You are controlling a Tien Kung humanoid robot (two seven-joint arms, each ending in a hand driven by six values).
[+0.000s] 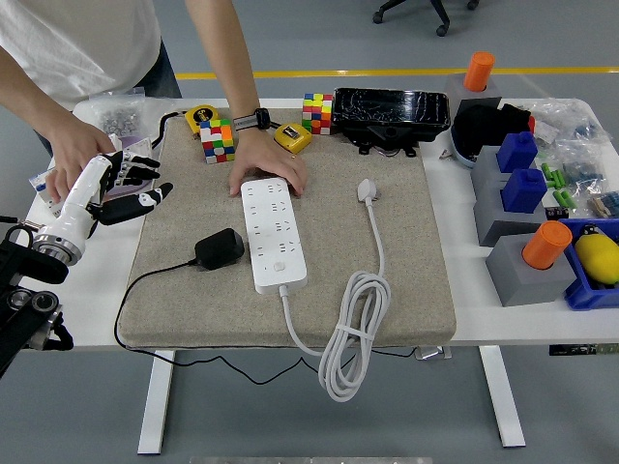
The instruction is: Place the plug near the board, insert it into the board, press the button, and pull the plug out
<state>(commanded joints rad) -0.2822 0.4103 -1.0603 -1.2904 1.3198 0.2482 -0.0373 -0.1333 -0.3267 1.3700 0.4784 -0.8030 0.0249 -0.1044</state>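
A black plug (219,248) with its black cord lies on the beige mat (397,290), just left of the white power board (274,232). My left hand (124,187) hovers at the mat's left edge with fingers spread, holding nothing, up and to the left of the plug. A person's hand (268,164) rests on the board's far end. The person's other hand (75,159) is behind my left hand. My right arm is out of view.
The board's white cable coils at the mat's front (350,338), its white plug (368,190) lying to the right. Colour cubes (218,141), yellow tape measures (292,136) and a black tray (391,116) line the back. Blue and grey blocks with orange cylinders (546,246) crowd the right side.
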